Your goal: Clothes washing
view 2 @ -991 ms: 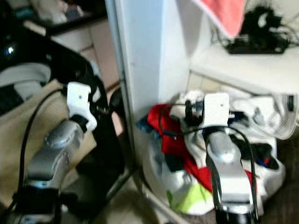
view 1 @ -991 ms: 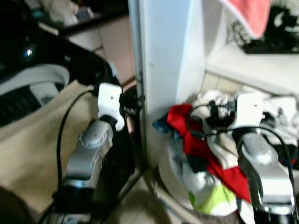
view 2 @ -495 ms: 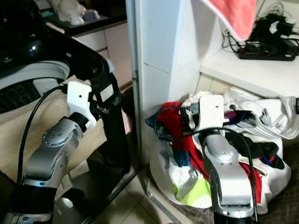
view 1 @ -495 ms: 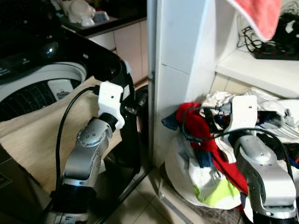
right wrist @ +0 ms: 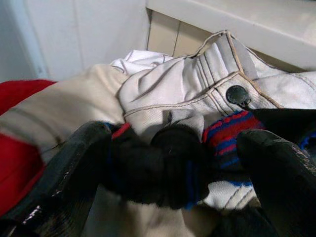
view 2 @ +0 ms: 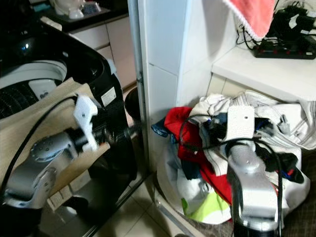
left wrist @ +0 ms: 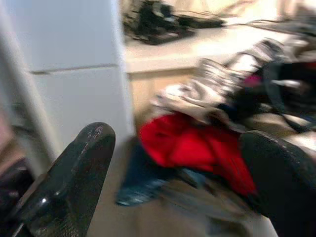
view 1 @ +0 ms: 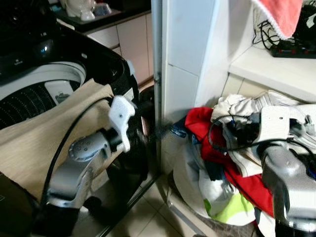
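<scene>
The laundry pile [view 1: 232, 163] lies on the floor to the right of the white pillar [view 1: 185, 69], heaped in a white bag [view 1: 195, 182] under the shelf [view 1: 276, 69]. The right gripper [right wrist: 173, 168] hangs just over the pile's top, fingers spread, with a black garment with red and blue stripes [right wrist: 163, 165] between them and white jeans [right wrist: 207, 94] behind it. The fingers are not closed on anything.

Risk: the pieces are tangled. A grab at the dark piece would probably drag the jeans or the red garment [view 1: 212, 138] along, spilling clothes onto the floor or tipping the bag. The gripper's cable [view 1: 222, 133] loops close to the fabric and could snag.

The left gripper [left wrist: 177, 173], fingers apart and empty, is held out toward the pillar from its left side. A swing could strike the pillar.

The washer [view 1: 59, 74] stands left of the pillar, tub open, with a beige cloth [view 1: 44, 133] draped over its front rim. Whether the tub holds anything cannot be told.
</scene>
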### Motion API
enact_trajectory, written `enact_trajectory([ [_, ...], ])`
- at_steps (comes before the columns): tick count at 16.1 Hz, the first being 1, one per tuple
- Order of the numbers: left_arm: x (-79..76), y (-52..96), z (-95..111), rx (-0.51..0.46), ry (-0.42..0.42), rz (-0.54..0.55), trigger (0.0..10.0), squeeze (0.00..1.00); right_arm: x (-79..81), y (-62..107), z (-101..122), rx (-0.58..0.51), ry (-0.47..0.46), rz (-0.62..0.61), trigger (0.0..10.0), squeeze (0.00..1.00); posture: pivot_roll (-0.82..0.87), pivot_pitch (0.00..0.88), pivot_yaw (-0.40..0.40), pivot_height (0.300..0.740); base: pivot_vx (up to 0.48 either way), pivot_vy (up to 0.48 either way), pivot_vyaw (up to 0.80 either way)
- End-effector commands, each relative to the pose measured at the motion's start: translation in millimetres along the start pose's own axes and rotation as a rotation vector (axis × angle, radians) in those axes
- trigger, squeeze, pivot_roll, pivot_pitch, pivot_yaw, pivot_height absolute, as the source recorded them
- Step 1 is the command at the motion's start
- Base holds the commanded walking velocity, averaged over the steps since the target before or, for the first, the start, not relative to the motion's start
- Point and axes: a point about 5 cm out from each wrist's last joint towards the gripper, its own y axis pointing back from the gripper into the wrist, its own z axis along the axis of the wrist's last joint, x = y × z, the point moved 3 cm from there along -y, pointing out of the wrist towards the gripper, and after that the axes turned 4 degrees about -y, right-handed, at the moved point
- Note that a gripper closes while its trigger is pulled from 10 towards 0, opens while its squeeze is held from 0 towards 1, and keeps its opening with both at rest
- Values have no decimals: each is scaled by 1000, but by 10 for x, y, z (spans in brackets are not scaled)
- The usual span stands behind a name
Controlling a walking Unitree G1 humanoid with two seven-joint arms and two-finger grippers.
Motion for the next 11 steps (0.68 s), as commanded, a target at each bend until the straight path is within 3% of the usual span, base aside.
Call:
enact_trajectory([
  [1, -65, 19, 27, -2, 11, -54, 10000, 0, 3, -23, -31, 27, -32, 12, 10000, 0, -111, 0, 49, 740, 0, 0, 0],
  [3, -105, 45, 42, 2, 25, -96, 10000, 0, 60, -50, -132, 88, -57, 70, 10000, 0, -102, 0, 48, 740, 0, 0, 0],
  [4, -108, 50, 42, 4, 25, -100, 10000, 0, 83, -50, -175, 107, -75, 89, 6275, 0, -102, 0, 48, 740, 0, 0, 0],
  [5, -115, 57, 39, 9, 27, -107, 10000, 0, 101, -46, -219, 130, -110, 99, 0, 0, -102, 0, 48, 740, 0, 0, 0],
  [11, -153, 55, 70, 5, 38, -139, 10000, 0, 113, -54, -268, 162, -163, 121, 0, 0, -97, 0, 43, 740, 0, 0, 0],
])
